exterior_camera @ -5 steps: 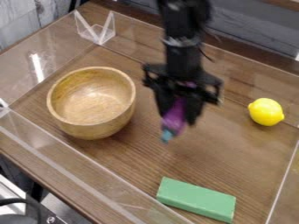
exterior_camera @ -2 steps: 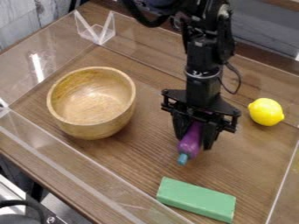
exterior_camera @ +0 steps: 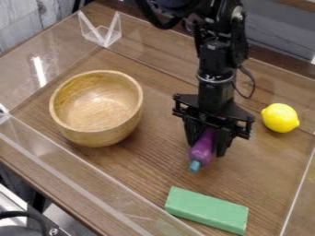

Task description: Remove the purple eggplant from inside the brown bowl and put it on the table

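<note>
My gripper points straight down, shut on the purple eggplant. The eggplant hangs tilted between the fingers, its teal stem tip low and at or just above the dark wood table. The brown bowl stands to the left, apart from the gripper, and holds nothing that I can see.
A yellow lemon lies right of the gripper. A flat green block lies near the front, just below the eggplant. Low clear plastic walls ring the table, with a clear stand at the back.
The arm has moved right and down with the eggplant, away from the bowl; over the last half second it barely moved. The grip stayed shut.
</note>
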`<state>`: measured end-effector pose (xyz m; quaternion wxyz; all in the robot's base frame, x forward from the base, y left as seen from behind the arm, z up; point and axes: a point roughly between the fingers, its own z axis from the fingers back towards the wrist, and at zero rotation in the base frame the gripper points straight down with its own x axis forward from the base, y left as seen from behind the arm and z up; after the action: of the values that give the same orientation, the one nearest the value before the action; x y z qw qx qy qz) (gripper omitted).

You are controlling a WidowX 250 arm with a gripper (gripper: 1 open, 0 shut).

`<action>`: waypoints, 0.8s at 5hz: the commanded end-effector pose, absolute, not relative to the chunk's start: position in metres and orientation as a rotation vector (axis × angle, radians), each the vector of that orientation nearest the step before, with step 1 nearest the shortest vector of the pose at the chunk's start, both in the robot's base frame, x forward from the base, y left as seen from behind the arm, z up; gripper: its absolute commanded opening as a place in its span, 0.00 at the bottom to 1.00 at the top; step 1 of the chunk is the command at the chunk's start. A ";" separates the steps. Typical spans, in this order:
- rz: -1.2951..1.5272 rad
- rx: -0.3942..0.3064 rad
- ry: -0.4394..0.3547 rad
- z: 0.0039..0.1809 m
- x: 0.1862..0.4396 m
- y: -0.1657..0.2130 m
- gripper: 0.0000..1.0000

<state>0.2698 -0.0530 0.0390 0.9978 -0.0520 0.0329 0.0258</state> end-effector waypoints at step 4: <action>0.073 -0.117 0.012 0.043 0.291 -0.044 0.00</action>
<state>0.2777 -0.0457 0.0310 0.9975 -0.0537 0.0331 0.0329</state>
